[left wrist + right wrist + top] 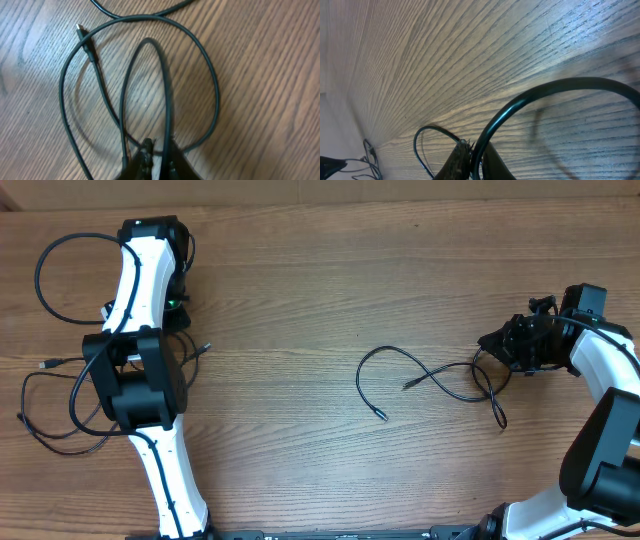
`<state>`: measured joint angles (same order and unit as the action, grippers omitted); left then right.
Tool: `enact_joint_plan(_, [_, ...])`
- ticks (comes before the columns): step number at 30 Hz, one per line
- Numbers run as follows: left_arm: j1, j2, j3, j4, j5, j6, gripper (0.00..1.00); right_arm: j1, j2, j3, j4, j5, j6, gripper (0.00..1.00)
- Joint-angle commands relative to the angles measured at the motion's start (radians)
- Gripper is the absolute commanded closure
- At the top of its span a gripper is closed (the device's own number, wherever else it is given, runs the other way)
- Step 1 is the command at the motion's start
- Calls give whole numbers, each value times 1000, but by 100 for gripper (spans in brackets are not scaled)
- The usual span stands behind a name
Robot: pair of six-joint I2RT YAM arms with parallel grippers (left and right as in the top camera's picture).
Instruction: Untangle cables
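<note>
Though under cables (398,351), wood-grain table (300,290).

Thin black cables (570,84) lie on a light brown, streaky wood-grain table (300,300).

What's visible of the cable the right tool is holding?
Thin black cable, rubbery-looking, lying slack on the wooden table right of centre. It curls into a loop and crosses itself, with small plug tips on the free ends. Its right part runs into the right tool, shut on it, arching off the wood.
</note>
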<state>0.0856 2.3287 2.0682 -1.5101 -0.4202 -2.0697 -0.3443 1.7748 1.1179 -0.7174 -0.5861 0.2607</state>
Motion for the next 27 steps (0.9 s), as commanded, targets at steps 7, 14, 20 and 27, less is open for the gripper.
enact_joint_plan(7, [82, 2, -55, 93, -32, -14, 89, 3, 7, 1, 5, 9, -31, 91])
enact_joint_plan(14, [130, 7, -73, 122, -39, -14, 86, 3, 7, 1, 5, 9, -31, 91])
enact_joint_plan(20, [156, 7, -147, 185, -40, -14, 91, 3, 7, 1, 4, 9, -31, 91])
enact_joint_plan(27, [161, 7, -230, 245, -39, -13, 70, 3, 7, 1, 4, 9, -31, 91])
